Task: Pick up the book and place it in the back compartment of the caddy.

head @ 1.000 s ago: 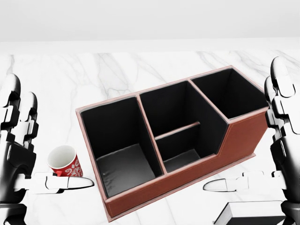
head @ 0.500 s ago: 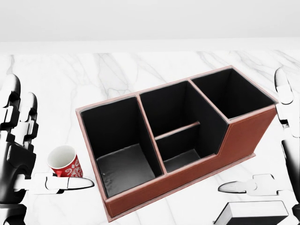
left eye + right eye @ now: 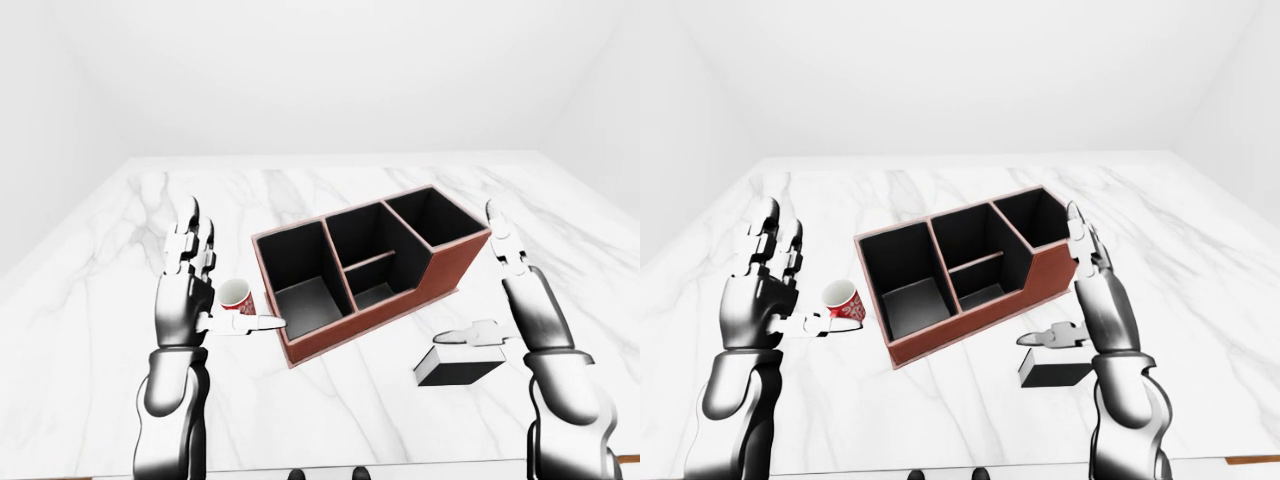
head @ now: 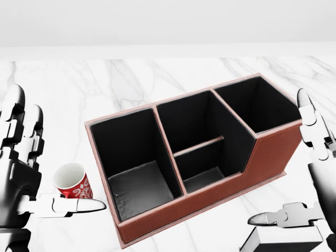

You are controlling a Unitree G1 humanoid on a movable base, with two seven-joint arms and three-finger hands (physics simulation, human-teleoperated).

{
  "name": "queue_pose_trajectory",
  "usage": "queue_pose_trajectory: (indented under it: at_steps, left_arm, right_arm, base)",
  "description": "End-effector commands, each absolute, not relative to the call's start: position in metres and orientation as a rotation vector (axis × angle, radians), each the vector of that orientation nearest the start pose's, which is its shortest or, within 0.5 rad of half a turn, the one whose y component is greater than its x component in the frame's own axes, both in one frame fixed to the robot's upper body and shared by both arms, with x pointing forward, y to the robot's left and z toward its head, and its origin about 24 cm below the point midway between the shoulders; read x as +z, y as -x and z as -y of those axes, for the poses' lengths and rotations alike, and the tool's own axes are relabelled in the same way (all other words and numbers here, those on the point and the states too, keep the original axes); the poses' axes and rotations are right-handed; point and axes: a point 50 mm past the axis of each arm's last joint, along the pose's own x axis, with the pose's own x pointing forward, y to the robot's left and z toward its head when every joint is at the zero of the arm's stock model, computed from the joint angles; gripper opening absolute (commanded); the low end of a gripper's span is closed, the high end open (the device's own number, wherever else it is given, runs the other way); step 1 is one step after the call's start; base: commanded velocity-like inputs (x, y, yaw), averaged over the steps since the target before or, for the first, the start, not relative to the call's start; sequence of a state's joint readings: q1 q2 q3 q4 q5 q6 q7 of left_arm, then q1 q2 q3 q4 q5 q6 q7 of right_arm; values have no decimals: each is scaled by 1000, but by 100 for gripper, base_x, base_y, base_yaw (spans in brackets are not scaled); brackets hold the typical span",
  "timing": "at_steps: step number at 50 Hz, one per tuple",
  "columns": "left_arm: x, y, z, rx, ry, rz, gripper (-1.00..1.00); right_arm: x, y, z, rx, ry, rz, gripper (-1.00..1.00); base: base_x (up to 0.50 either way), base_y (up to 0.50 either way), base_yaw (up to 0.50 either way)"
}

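Book point(image 3: 458, 368) lay flat on marble table point(image 3: 90, 300), at 4 o'clock of the caddy point(image 3: 371, 268), apart. Right hand point(image 3: 500, 290) released, thumb over the book's top edge. Left hand point(image 3: 195, 285) released beside red cup point(image 3: 236, 297). Open marble beyond.

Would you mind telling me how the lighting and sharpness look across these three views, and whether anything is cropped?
Left-eye view: flat, even light, all sharp, only a soft shadow beside the book. Head view: caddy interior near-black, floors faintly lit; the book is cut off at the bottom edge. Right-eye view: no glare or blur; mug crisp.
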State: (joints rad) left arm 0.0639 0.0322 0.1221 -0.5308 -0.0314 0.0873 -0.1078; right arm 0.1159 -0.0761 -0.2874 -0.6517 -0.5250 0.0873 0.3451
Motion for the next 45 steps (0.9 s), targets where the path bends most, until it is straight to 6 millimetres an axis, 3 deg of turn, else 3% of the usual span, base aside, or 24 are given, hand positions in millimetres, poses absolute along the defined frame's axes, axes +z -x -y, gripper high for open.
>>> queue_pose_trajectory:
  at_steps: [1,25,45]
  left_arm:
    - [140,-223,-177,12,-57,376,100]
    - [135,-224,-175,9,-58,356,100]
    - [134,-225,-176,10,-59,348,100]
  right_arm:
    - [147,-200,206,-61,763,209,100]
    - [138,-198,209,-49,826,129,100]
    - [112,-196,211,-17,868,-16,100]
  base:
    - [0,0,0]
    - [0,0,0]
    - [0,0,0]
